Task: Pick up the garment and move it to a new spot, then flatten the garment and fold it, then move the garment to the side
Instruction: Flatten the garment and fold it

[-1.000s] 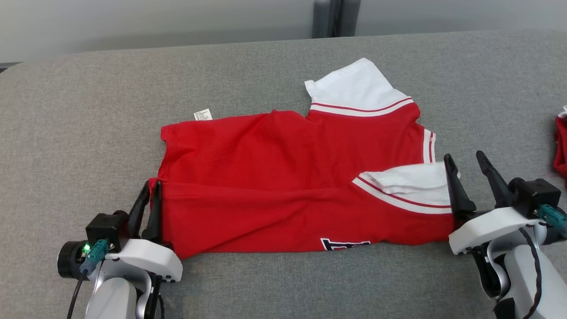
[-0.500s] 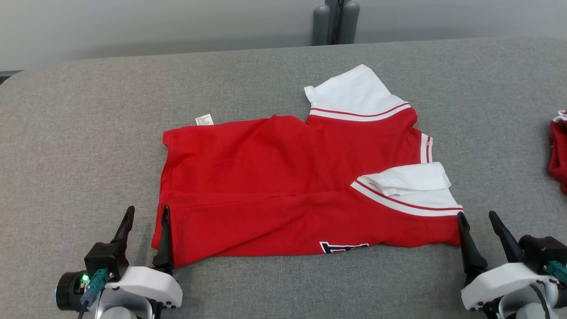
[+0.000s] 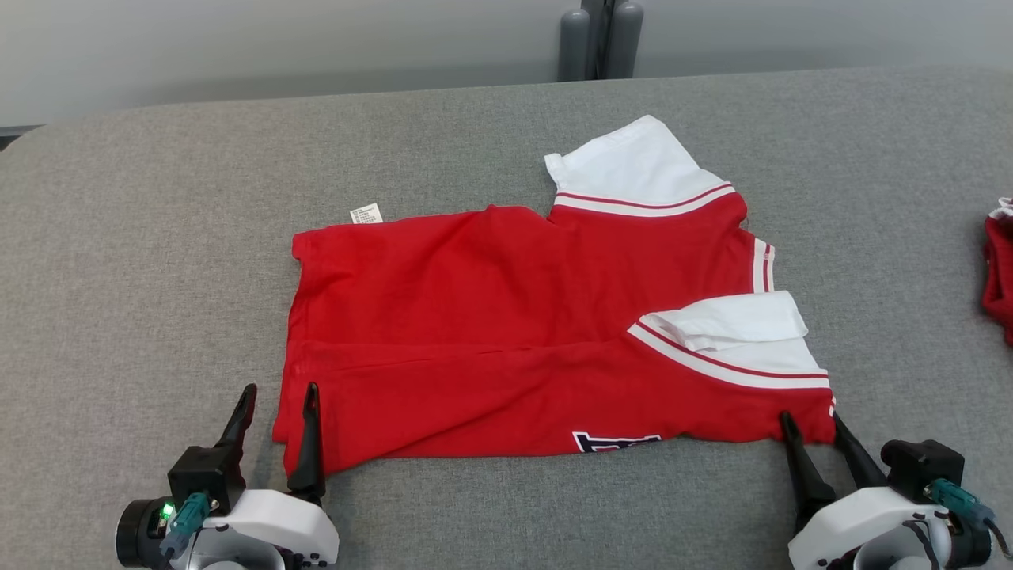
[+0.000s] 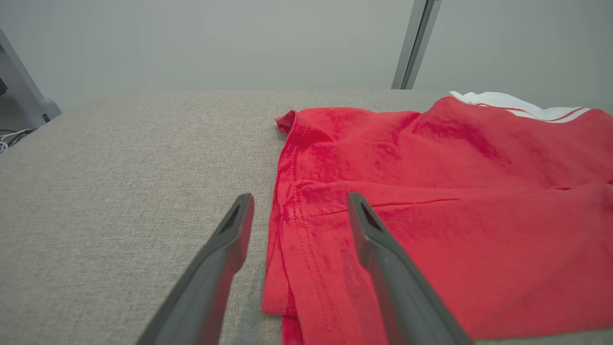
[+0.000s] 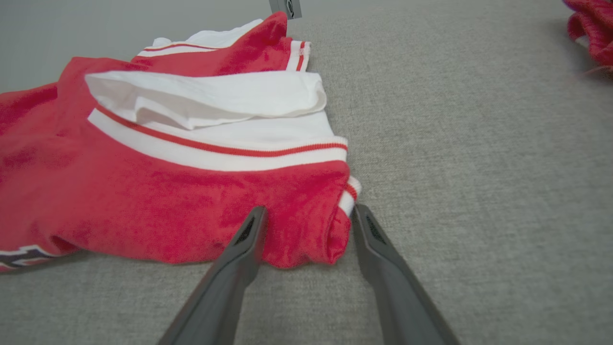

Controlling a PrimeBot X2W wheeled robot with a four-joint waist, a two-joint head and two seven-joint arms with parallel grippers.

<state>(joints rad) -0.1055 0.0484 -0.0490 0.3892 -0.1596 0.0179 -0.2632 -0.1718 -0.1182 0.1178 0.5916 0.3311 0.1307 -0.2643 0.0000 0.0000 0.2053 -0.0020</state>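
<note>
The garment (image 3: 506,317) is a red shirt with white, red-striped sleeves, lying folded lengthwise on the grey table (image 3: 158,237). My left gripper (image 3: 279,388) stands open at its near left corner, one finger over the red hem and the other over bare table. In the left wrist view the hem of the garment (image 4: 431,191) runs between the spread fingers of the left gripper (image 4: 299,196). My right gripper (image 3: 811,417) is open at the near right corner. In the right wrist view the right gripper (image 5: 310,208) straddles the rolled corner of the garment (image 5: 143,201), below the white sleeve (image 5: 215,96).
Another red cloth (image 3: 999,261) lies at the table's right edge, also in the right wrist view as a red cloth (image 5: 591,28). Grey posts (image 3: 599,39) stand behind the table's far edge. A white label (image 3: 365,214) pokes out at the garment's far left.
My left gripper has opened, let go of the near left corner and drawn back toward me. My right gripper has pulled back from the white sleeve to the near right corner. The camera tilted slightly.
</note>
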